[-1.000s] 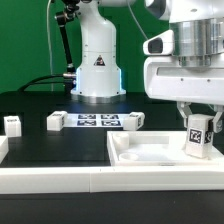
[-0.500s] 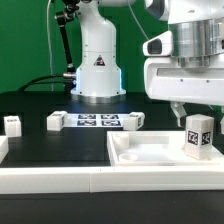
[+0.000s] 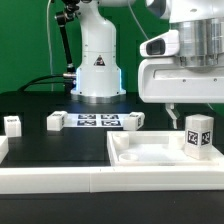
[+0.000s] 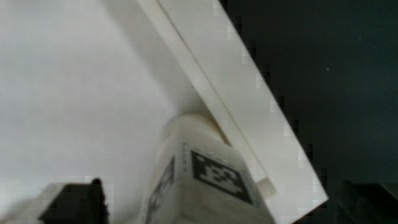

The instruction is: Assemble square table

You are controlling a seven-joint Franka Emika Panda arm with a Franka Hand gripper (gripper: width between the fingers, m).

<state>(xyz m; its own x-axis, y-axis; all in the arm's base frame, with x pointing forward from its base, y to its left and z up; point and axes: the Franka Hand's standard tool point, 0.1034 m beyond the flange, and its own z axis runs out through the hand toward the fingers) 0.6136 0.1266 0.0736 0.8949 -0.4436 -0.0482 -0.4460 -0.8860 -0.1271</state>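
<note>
The gripper (image 3: 195, 108) points straight down and hovers just above the upright leg (image 3: 198, 136), its jaws spread wider than that leg and clasping nothing

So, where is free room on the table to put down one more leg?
The black table is bare between the marker board, the front rail and the tabletop. The tabletop's middle is bare too. Crowded: its corner, where a leg stands under the pincer.

Claw (image 3: 188, 106) has opened; leg (image 3: 199, 136) now stands free.
</note>
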